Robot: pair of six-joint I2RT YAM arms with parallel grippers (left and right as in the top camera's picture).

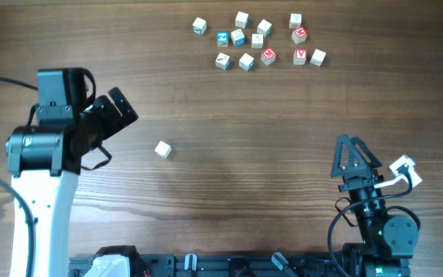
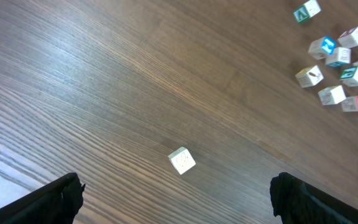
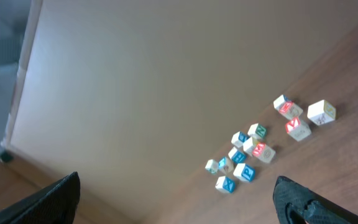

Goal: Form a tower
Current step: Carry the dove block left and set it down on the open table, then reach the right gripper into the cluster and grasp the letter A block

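Tower cubes [image 1: 257,40] lie loose and unstacked as far as you can see: 13 or so clustered at the far side of the table [image 1: 229,115], right of centre, some touching. Your left arm [image 1: 44,154] stands at the left edge, its left gripper [image 1: 123,108] angled toward the far right, jaws wide apart and holding nothing. Your right arm [image 1: 375,223] is folded low at the near right; the right gripper [image 1: 354,158] points toward the far edge, jaws spread, empty. 1 pale cube [image 1: 162,149] sits alone just ahead of the left gripper, untouched, well apart from the cluster.
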